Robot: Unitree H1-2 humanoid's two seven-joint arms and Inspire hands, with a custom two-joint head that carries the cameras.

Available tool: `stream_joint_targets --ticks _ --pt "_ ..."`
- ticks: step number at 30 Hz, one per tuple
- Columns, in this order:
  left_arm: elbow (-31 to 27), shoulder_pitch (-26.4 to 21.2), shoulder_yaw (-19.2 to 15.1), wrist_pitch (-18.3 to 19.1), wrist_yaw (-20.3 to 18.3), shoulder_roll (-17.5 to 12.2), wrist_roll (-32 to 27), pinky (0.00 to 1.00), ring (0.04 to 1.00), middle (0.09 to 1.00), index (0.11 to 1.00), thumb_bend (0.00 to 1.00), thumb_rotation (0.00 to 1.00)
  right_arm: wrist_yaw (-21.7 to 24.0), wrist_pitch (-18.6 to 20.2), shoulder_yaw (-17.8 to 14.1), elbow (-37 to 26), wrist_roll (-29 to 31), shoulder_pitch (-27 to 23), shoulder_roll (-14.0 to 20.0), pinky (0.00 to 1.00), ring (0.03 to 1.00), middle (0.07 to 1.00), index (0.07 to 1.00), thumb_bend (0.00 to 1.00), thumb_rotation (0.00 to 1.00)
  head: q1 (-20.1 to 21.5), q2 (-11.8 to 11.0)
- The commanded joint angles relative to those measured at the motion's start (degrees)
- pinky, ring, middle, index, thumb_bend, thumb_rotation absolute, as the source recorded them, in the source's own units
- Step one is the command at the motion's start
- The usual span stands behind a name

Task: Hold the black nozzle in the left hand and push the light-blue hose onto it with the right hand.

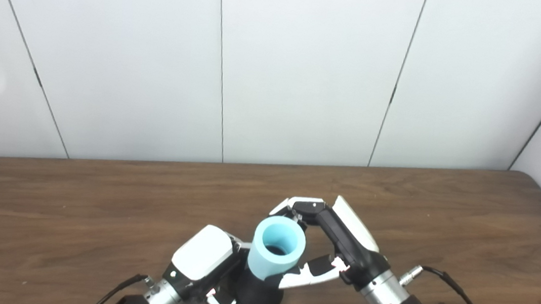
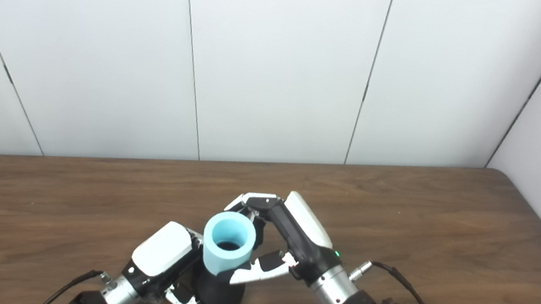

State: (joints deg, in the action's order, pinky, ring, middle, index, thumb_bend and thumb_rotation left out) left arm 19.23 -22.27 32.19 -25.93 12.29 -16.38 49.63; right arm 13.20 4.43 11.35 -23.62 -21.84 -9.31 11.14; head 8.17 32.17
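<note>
— Blue hose [image 1: 275,252]: where?
— Upright on the black nozzle [image 1: 256,294], near the table's [image 1: 468,215] front edge, between my hands.
— Grips?
— My right hand [image 1: 336,243] wraps the hose; my left hand [image 1: 205,265] clasps the nozzle.

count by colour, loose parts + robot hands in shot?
Light-blue: 1, the hose, held by the right hand
Black: 1, the nozzle, held by the left hand
White-and-black robot hands: 2, left and right
Total: 4, all over the brown table
</note>
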Motion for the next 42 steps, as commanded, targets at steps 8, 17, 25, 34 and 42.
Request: stream_joint_targets --ticks 8,17,25,34,42 --pt "3.1 6.68 2.07 -0.43 -0.55 0.98 -0.3 0.23 0.321 0.447 0.511 0.52 0.0 1.84 4.48 -0.79 -0.8 3.55 -1.75 0.66 0.18 0.256 0.456 0.524 0.52 0.0 -0.16 0.17" --pt "3.51 6.96 2.38 -0.47 -0.82 1.09 -0.29 0.24 0.34 0.456 0.508 0.52 0.0 1.73 3.76 -0.37 0.32 3.63 -1.86 0.83 0.19 0.271 0.439 0.534 0.52 0.0 -0.21 0.51" --pt "4.58 6.73 2.64 -0.84 -0.49 0.99 -0.84 0.24 0.333 0.445 0.511 0.52 0.0 1.4 3.05 0.04 0.5 2.67 -1.92 0.94 0.19 0.273 0.433 0.534 0.52 0.0 -0.2 0.64" --pt "5.29 6.55 3.0 -0.87 -0.46 0.93 -0.91 0.2 0.282 0.411 0.52 0.52 0.0 1.49 2.68 0.56 0.25 0.98 -1.91 1.34 0.16 0.233 0.419 0.534 0.52 0.0 -0.25 0.82" --pt "5.67 6.5 3.68 -0.95 0.2 0.93 -1.48 0.26 0.349 0.455 0.507 0.52 0.0 1.48 2.28 0.9 0.17 1.79 -1.82 0.45 0.22 0.292 0.445 0.527 0.52 0.0 -0.25 0.82"
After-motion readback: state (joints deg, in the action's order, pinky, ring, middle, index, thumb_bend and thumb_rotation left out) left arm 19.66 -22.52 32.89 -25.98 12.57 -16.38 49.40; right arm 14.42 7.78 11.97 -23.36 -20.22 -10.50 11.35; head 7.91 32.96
